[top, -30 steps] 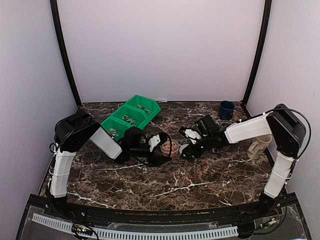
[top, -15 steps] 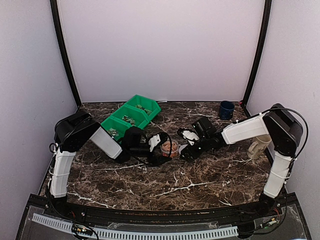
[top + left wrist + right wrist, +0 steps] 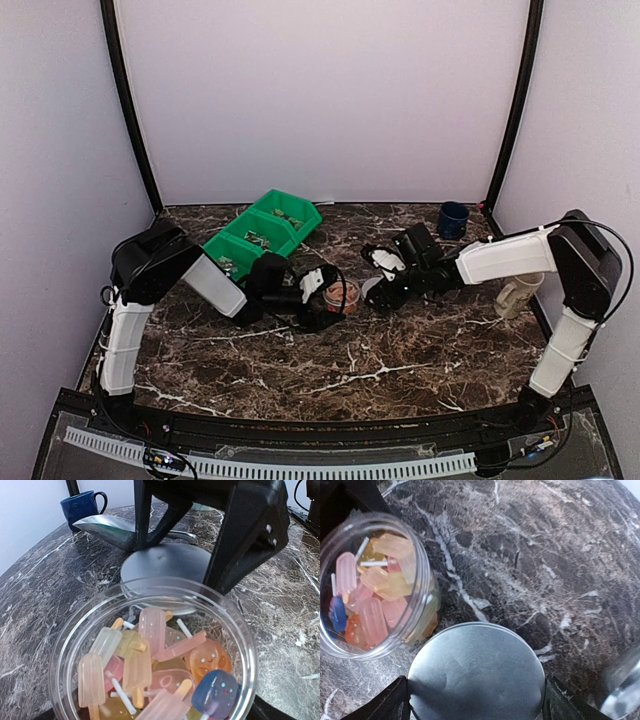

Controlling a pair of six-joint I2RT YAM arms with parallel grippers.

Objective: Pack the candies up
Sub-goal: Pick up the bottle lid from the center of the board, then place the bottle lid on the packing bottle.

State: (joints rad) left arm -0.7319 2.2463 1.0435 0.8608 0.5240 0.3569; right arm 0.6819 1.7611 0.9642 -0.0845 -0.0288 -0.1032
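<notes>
Left gripper [image 3: 328, 298]: jaws wide, clamped around the clear jar [image 3: 64, 645], which stands upright with its top off. Candies [image 3: 150, 655] lie inside it: popsicle-shaped gummies, pink, yellow, orange, one blue. Right gripper [image 3: 477, 706]: fingertips at either rim of the grey round lid [image 3: 476, 672], held up off the table just beside the jar. Table [image 3: 545, 540]: dark brown marble, white veins. Green bin [image 3: 262, 232] and blue mug [image 3: 80, 505] sit toward the back. Pale walls [image 3: 320, 100], black corner posts [image 3: 128, 110].
</notes>
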